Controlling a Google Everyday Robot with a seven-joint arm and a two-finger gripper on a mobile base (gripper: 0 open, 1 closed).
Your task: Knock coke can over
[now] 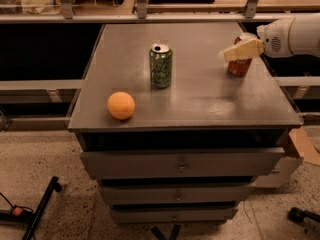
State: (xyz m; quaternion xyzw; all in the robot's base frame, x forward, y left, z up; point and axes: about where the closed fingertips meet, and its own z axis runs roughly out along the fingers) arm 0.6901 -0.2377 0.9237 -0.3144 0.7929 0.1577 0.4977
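The end effector (229, 54) hangs across the coke can (239, 68) on the surface (200, 99). Clenched or released, I cannot tell.

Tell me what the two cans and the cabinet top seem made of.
The coke can looks like thin aluminium with a glossy red skin. The green can looks the same, given its bright silver top. The cabinet top is matte grey, painted metal or laminate; its dull sheen leaves that open. The gripper sits in front of the coke can's upper part.
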